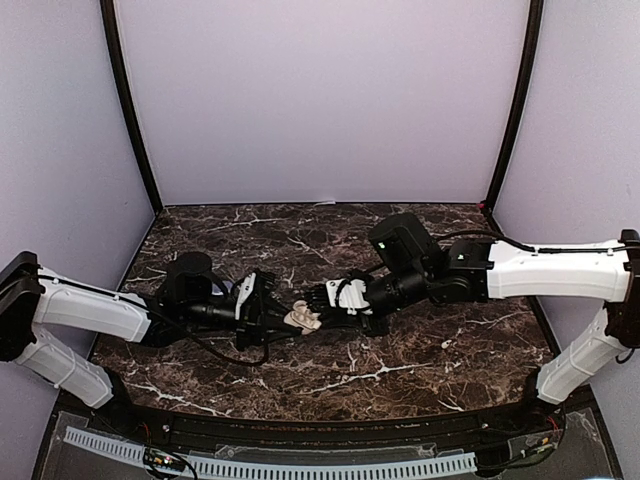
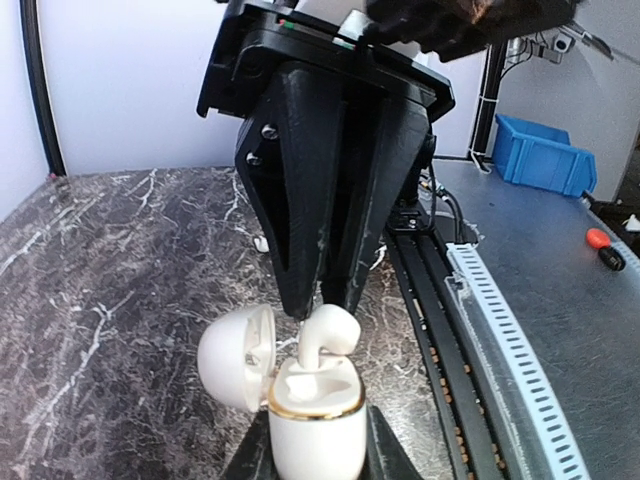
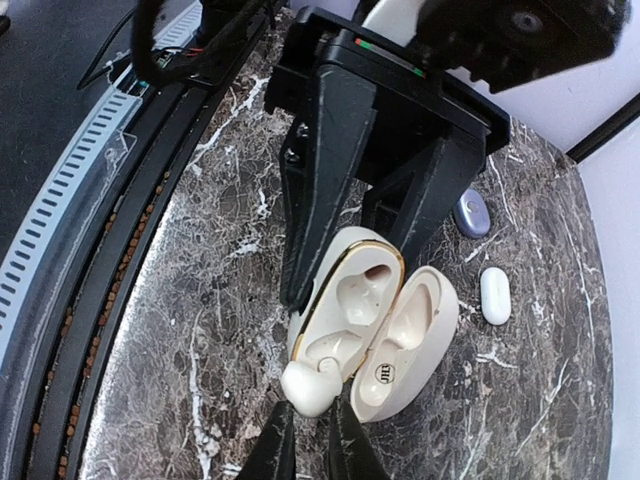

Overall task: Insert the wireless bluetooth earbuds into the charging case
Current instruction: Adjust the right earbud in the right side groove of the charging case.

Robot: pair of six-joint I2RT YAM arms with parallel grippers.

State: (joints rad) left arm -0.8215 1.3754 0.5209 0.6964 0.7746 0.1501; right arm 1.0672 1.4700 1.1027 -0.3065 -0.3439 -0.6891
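My left gripper (image 2: 315, 445) is shut on the body of a cream charging case (image 2: 318, 425) with a gold rim, held upright above the table, its lid (image 2: 235, 355) swung open. My right gripper (image 3: 312, 428) is shut on a cream earbud (image 3: 312, 388) and holds it at the case's near cavity (image 3: 335, 350). In the left wrist view the earbud (image 2: 328, 335) has its stem dipping into the case top. The other cavity (image 3: 372, 285) is bare. In the top view both grippers meet at the case (image 1: 303, 318) at the table's middle front.
A lavender earbud (image 3: 472, 212) case and a white earbud (image 3: 495, 295) case lie on the marble table (image 3: 220, 300) just beyond the case. A slotted rail (image 2: 500, 330) runs along the near edge. A blue bin (image 2: 545, 155) sits off the table.
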